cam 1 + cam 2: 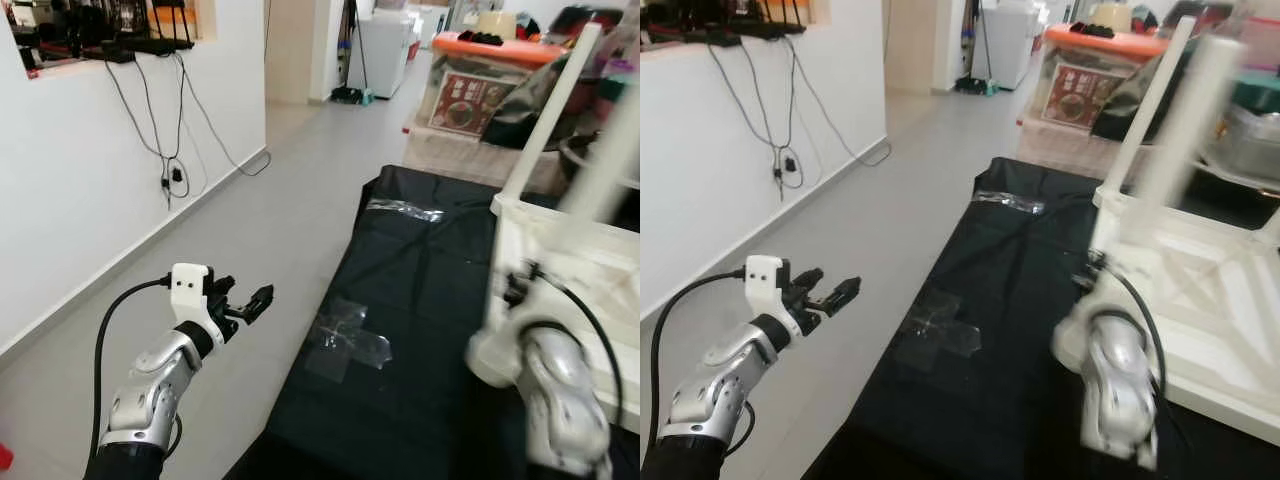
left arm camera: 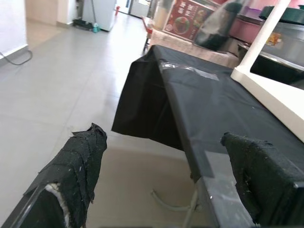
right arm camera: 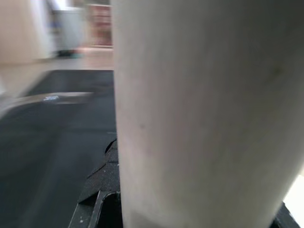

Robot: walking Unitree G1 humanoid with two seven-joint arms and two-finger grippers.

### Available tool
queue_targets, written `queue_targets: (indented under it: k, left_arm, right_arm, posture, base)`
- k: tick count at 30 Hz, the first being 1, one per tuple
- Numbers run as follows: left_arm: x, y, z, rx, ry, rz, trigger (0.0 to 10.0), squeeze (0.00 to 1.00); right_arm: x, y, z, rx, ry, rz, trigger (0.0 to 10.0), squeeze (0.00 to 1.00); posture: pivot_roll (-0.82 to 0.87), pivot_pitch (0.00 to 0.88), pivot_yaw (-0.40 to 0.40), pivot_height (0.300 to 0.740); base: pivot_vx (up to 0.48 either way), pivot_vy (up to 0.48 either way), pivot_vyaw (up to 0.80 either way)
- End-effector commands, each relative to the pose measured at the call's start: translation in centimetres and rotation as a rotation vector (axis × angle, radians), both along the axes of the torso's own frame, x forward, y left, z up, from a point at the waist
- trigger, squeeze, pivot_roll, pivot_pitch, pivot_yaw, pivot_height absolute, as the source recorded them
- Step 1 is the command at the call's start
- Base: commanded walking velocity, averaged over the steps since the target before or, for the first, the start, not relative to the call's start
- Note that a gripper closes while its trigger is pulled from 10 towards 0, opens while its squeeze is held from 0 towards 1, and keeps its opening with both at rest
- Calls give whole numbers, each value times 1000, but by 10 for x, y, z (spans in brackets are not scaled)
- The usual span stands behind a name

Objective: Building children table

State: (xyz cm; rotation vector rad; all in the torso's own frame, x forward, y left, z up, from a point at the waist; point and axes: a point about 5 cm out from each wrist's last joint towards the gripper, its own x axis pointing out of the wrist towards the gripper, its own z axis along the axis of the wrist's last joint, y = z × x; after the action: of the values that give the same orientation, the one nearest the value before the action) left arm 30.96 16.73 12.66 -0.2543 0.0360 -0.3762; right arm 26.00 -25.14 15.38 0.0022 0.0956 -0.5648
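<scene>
Left gripper (image 1: 250, 303): fingers spread wide, empty, over floor beside black-covered worktop (image 1: 420, 300).
Right gripper: fingers hidden; cannot tell.
Children table (image 1: 590, 270): white, upturned on worktop; leg (image 3: 204, 114) directly ahead.

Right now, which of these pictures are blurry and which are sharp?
Left wrist view: sharp, both fingers and the black cloth crisp. Right wrist view: soft, a white leg too close to focus. Eye views: left gripper clear, right arm and upturned white table smeared by motion.
</scene>
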Motion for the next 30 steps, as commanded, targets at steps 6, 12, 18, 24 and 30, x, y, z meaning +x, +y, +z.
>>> queue_targets:
  k: [6, 12, 18, 24, 30]
  left_arm:
    - [0, -2, 0, 19, 6, -15, 10000, 0]
    - [0, -2, 0, 16, 7, -16, 10000, 0]
    - [1, -4, 0, 12, 6, -19, 10000, 0]
    - [2, -4, 0, 10, 5, -18, 10000, 0]
    - [2, -5, 0, 8, 5, -17, 10000, 0]
  right_arm:
    - [12, 42, -27, 342, 20, 238, 10000, 1000]
    - [31, 47, 0, 380, -86, 542, 10000, 0]
    - [42, 33, 29, 306, -190, 746, 10000, 0]
    - [46, 30, 44, 262, -239, 964, 10000, 0]
    - [46, 43, 47, 230, -228, 1193, 10000, 0]
  posture:
    - [-86, 0, -58, 740]
    - [-91, 0, -54, 740]
    - [-84, 0, -63, 740]
    - [-77, 0, -72, 740]
    - [-64, 0, -79, 740]
  base:
    - [0, 0, 0]
    - [0, 0, 0]
    - [0, 0, 0]
    - [0, 0, 0]
    - [0, 0, 0]
